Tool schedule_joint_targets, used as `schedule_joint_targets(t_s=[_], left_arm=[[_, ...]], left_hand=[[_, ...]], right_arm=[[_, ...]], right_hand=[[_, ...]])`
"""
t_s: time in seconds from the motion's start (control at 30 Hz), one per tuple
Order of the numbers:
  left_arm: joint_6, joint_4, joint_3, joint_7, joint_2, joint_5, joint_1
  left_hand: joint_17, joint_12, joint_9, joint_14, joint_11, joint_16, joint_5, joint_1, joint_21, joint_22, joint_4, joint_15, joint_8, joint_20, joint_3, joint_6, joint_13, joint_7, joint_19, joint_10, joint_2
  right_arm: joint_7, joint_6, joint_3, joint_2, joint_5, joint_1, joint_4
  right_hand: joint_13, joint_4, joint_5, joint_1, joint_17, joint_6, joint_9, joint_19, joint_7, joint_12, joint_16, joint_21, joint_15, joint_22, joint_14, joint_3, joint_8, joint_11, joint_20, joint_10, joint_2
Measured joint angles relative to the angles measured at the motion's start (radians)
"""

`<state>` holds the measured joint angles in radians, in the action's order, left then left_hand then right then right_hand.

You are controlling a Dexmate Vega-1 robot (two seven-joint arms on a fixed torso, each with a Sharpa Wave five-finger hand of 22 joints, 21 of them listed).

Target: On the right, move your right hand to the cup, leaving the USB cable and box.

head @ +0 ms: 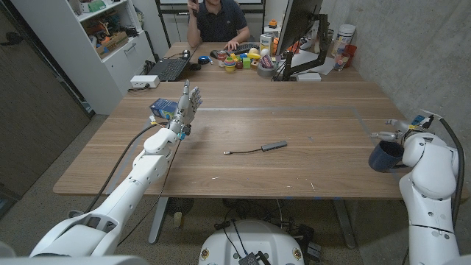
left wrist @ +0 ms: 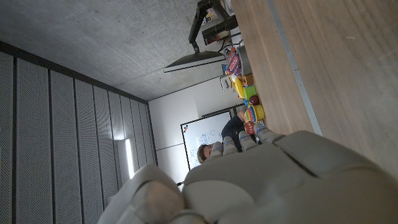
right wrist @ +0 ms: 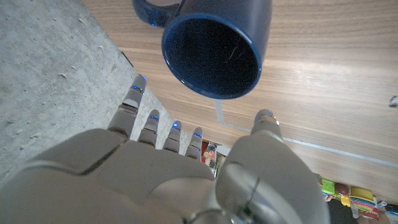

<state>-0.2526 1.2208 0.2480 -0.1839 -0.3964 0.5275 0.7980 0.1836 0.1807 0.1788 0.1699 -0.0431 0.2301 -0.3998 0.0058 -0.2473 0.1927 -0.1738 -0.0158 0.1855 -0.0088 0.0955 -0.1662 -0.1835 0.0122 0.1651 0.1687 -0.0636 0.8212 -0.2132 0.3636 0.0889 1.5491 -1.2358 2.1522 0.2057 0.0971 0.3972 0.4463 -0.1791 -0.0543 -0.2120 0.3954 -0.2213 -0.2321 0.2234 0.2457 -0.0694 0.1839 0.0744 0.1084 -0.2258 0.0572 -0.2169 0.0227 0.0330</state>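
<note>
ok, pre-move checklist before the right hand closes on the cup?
1. Right hand open, fingers spread: ok.
2. Cup ahead of the fingers, not yet touched: ok.
3. Cup upright on the table, near the right edge: ok.
4. USB cable at mid-table, away from the cup: ok.
5. Box by the left hand, far from the right side: ok.
6. Gap between fingers and cup wall: visible.

Even, soft daylight-bright room light covers my table (head: 294, 132) with faint shadows, a pale sheen glares on the wood near the cup (right wrist: 214, 46), and my hands' palms blur close to both wrist cameras.
</note>
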Motion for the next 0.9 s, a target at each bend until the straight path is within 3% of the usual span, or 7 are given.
schedule_joint_targets(t_s=[0.17,0.33,0.5,0.7,0.9], left_arm=[[0.0,0.002,-0.001,0.0,-0.001,-0.001,0.0],[0.0,0.011,-0.003,0.001,-0.004,-0.001,0.005],[0.0,0.017,-0.005,0.003,-0.006,-0.001,0.009],[0.001,0.024,-0.006,0.003,-0.008,-0.001,0.013],[0.004,0.032,-0.006,0.006,-0.011,-0.001,0.017]], left_hand=[[0.0,0.0,0.0,0.0,0.0,0.0,0.0,0.0,0.0,0.0,0.0,0.0,0.0,0.0,0.0,0.0,0.0,0.0,0.0,0.0,0.0],[0.0,0.0,0.0,0.0,0.0,0.0,0.0,0.0,0.0,0.0,0.0,0.0,0.0,0.0,0.0,0.0,0.0,0.0,0.0,0.0,0.0],[0.0,0.0,0.0,0.0,0.0,0.0,0.0,0.005,0.0,0.0,0.0,0.0,0.0,0.0,0.0,0.0,0.0,0.0,0.0,0.0,-0.005],[0.0,0.0,0.0,0.0,0.0,0.0,0.0,0.005,0.0,0.0,0.004,0.0,0.0,0.0,0.004,0.0,0.0,0.0,0.0,0.0,-0.005],[0.0,0.0,0.0,0.0,0.0,0.0,0.0,0.005,0.0,0.0,0.004,0.0,0.0,0.004,0.004,0.0,0.0,0.0,-0.004,0.0,-0.005]], right_arm=[[0.031,0.0,-0.001,0.006,-0.003,0.007,-0.004],[0.057,0.0,-0.003,0.011,-0.004,0.01,-0.007],[0.077,0.0,-0.004,0.017,-0.005,0.012,-0.007],[0.1,0.001,-0.003,0.021,-0.009,0.015,-0.007],[0.118,0.002,-0.001,0.025,-0.013,0.018,-0.009]], right_hand=[[0.011,0.002,-0.02,0.028,-0.005,-0.021,-0.007,0.057,0.003,-0.027,0.008,0.006,0.033,-0.003,0.053,0.014,-0.007,-0.004,0.0,0.042,-0.028],[0.02,0.005,-0.032,0.043,-0.01,-0.033,-0.009,0.081,0.002,-0.031,-0.001,0.006,0.034,-0.003,0.064,0.019,-0.011,-0.002,-0.003,0.039,-0.043],[0.029,0.022,-0.069,0.092,-0.013,-0.069,-0.021,0.102,0.002,-0.041,-0.007,0.0,0.042,-0.003,0.069,0.058,-0.026,-0.004,-0.003,0.03,-0.091],[0.038,0.035,-0.096,0.121,-0.017,-0.089,-0.028,0.126,0.003,-0.059,-0.007,-0.002,0.064,-0.003,0.107,0.08,-0.034,-0.004,-0.001,0.046,-0.107],[0.043,0.035,-0.109,0.122,-0.019,-0.095,-0.032,0.14,0.006,-0.066,-0.007,-0.002,0.068,-0.002,0.114,0.08,-0.041,-0.004,-0.001,0.053,-0.108]])
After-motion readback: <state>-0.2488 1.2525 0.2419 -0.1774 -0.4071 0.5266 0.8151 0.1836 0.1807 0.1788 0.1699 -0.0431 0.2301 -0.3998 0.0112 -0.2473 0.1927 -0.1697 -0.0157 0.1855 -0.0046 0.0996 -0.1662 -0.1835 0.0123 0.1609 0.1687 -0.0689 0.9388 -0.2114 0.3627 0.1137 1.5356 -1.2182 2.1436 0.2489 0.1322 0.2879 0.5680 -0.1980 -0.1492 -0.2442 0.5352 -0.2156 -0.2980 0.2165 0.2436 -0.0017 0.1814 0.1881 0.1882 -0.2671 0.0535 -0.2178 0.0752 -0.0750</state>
